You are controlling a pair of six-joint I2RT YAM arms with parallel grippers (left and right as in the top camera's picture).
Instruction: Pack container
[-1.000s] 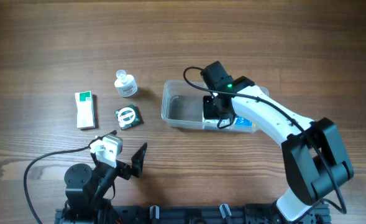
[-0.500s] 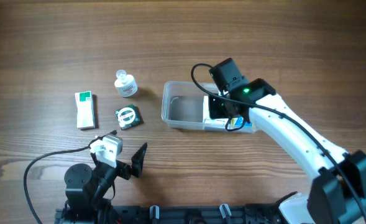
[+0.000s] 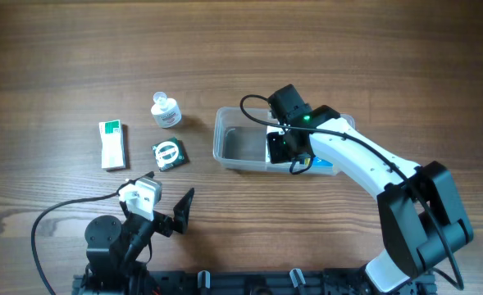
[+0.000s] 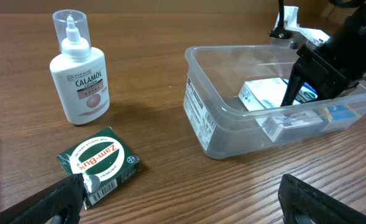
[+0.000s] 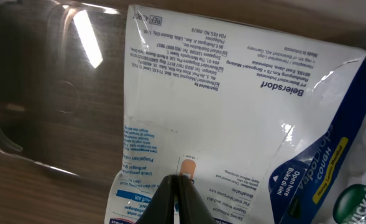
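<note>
Right wrist view: the right gripper (image 5: pixel 173 185) has its fingers pressed together, tips on a white box (image 5: pixel 220 112) in the container (image 3: pixel 220 138) directly beneath it. A blue packet (image 5: pixel 350 186) beside it is cut off. The left gripper (image 4: pixel 183 196) is spread wide, only its fingertips showing.

The white bottle (image 4: pixel 79 78) read CALAMOL, the green box (image 4: pixel 99 164) Zam-Buk, the white carton (image 5: pixel 232 118) Beiersdorf, and the blue packet (image 5: pixel 335 171) VICKS and "cough".
</note>
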